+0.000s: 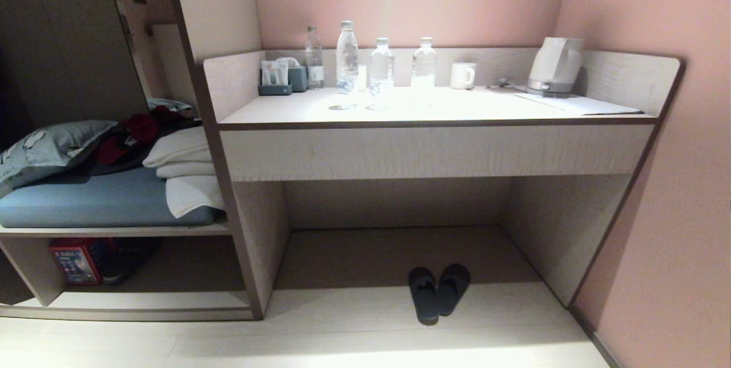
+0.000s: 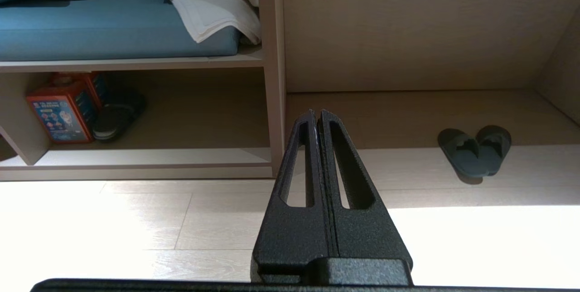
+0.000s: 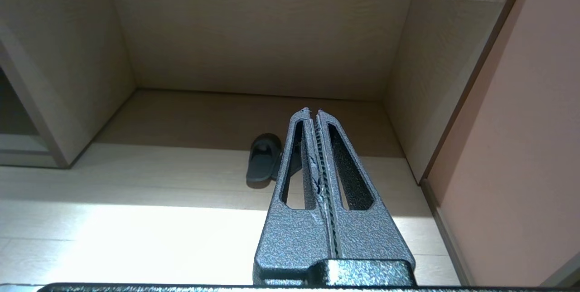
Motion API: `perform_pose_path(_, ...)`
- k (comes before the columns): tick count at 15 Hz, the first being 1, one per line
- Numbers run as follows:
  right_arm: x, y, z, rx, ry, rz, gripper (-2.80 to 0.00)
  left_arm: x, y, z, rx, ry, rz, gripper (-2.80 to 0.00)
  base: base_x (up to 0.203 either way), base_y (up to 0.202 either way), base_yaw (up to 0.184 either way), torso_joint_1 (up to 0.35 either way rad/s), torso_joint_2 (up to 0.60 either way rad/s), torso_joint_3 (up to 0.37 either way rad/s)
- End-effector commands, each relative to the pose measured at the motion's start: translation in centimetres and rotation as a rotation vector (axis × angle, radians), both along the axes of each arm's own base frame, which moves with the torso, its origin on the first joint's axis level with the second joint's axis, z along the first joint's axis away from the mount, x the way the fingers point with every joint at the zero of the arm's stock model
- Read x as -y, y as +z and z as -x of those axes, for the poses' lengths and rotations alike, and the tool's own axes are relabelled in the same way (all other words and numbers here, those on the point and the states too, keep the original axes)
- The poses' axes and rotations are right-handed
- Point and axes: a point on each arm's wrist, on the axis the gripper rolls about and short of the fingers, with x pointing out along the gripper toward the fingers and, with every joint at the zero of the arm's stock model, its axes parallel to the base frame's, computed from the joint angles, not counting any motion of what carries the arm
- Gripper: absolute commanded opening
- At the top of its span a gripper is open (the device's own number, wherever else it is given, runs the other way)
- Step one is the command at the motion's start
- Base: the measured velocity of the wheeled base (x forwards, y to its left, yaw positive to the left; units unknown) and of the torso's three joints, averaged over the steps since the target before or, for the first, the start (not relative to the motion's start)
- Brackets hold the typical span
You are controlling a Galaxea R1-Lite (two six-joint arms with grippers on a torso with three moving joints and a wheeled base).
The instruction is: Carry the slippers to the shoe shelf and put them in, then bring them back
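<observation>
The slippers (image 1: pixel 437 294), a dark flat pair, lie side by side on the pale floor at the front edge of the desk recess, toes pointing inward. They also show in the left wrist view, slippers (image 2: pixel 473 151), and partly behind a finger in the right wrist view, slippers (image 3: pixel 263 158). The shoe shelf (image 1: pixel 148 299) is the low cubby at lower left, seen too as the shoe shelf (image 2: pixel 149 156). My left gripper (image 2: pixel 316 113) and right gripper (image 3: pixel 312 111) are both shut and empty, held above the floor well short of the slippers. Neither arm shows in the head view.
Inside the shelf stand a red box (image 1: pixel 77 261) and a bulkier black shoe (image 2: pixel 115 117). A blue cushion (image 1: pixel 85 199) with pillows and towels lies on the board above. The desk top (image 1: pixel 514 108) carries bottles, a mug and a kettle. A pink wall (image 1: pixel 674 231) closes the right side.
</observation>
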Motion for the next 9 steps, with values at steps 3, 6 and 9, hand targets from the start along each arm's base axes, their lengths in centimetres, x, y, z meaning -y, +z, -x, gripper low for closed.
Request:
perform_pose_path(3,0.0,-0.02,-0.01,-0.003,0.001,0.001,-2.8,0.0,0.01,-0.01,-0.001,0.0,0.0,-2.8,0.0,0.0,0.0,0.0,0.0,0.0)
perform_pose_path(6,0.0,0.0,-0.01,-0.001,-0.001,-0.002,-2.8,0.0,0.02,-0.01,0.0,0.0,0.0,-2.8,0.0,0.0,0.0,0.0,0.0,0.0)
perform_pose_path(9,0.0,0.0,-0.01,-0.001,-0.001,-0.002,-2.8,0.0,0.01,0.0,0.001,0.0,0.0,-2.8,0.0,0.0,0.0,0.0,0.0,0.0)
